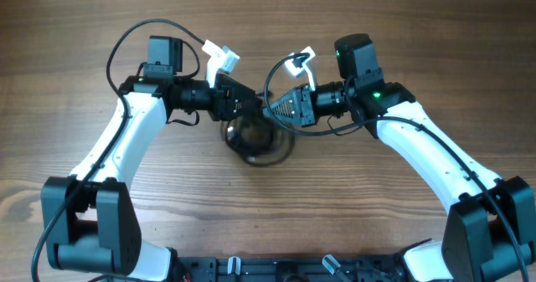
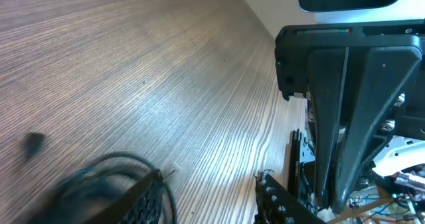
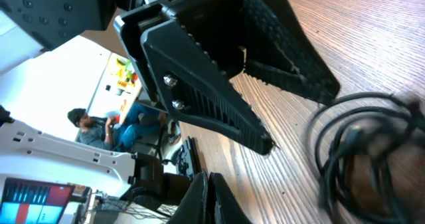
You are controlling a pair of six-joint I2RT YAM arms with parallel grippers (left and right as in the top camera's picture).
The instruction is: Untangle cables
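No text, label, brand, number or sign can be read in any view. A lit screen [image 3: 26, 199] is caught at the lower left of the right wrist view, but its content is too blurred to be read. A green light [image 1: 377, 95] is seen overhead, with no lettering.

Thin black cables [image 1: 255, 141] hang above the wooden desk [image 1: 268, 14] as one small tangled coil of overlapping loops, near the desk's middle. Both wrist views show the loops blurred, and the plug ends cannot be made out.
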